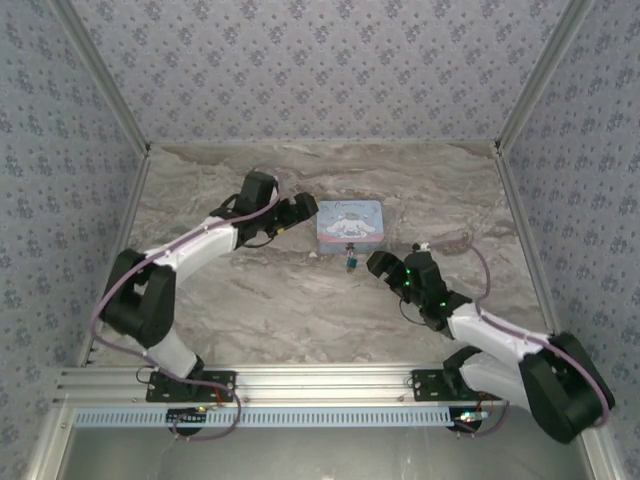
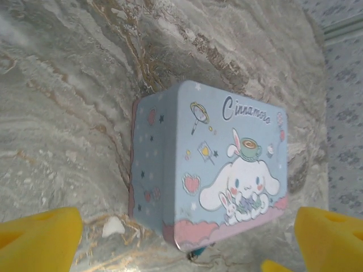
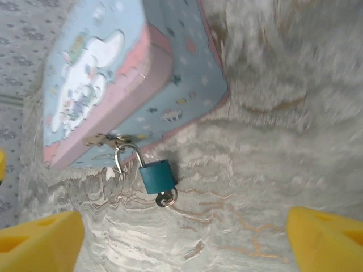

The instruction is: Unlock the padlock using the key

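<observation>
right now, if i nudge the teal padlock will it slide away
The small teal metal padlock would probably swing, not slide: its thin silvery shackle hooks the latch of the pastel blue tin box. Its smooth, compact body likely feels dense and slippery.

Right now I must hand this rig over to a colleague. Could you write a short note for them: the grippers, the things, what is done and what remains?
Left gripper: open, empty, beside the tin box, at its left end.
Right gripper: open, empty, just short of the lock.
Padlock: hooked by its shackle to the tin box's front.
Key: at the lock's bottom, apparently in the keyhole, unheld.
Done: key seems inserted and turned.
Left: nothing more to unlock. The shackle has released.
</observation>
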Robot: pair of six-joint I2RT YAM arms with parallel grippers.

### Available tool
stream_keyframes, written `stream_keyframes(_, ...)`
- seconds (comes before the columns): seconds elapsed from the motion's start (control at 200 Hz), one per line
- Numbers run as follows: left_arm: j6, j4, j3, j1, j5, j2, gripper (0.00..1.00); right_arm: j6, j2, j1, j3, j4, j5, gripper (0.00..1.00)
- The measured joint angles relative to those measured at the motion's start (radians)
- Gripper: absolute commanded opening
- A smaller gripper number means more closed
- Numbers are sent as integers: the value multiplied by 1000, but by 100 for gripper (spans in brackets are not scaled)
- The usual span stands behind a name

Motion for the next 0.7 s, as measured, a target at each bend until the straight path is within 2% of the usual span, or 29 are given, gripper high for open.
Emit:
stream_keyframes(0.165,65,-35,129,2,64,164,95,-53,-190,-38,-48,-95,0,100)
stream_keyframes(0.3,90,-55,201,2,101,264,96,-95,-273,-54,-61,-145,-24,100)
stream_keyframes(0.555,134,-97,220,2,94,311,96,-158,-292,-62,-74,-140,-93,100)
stream_keyframes(0.7,145,-57,167,6,95,306,96,-187,-274,-76,-77,-105,-145,100)
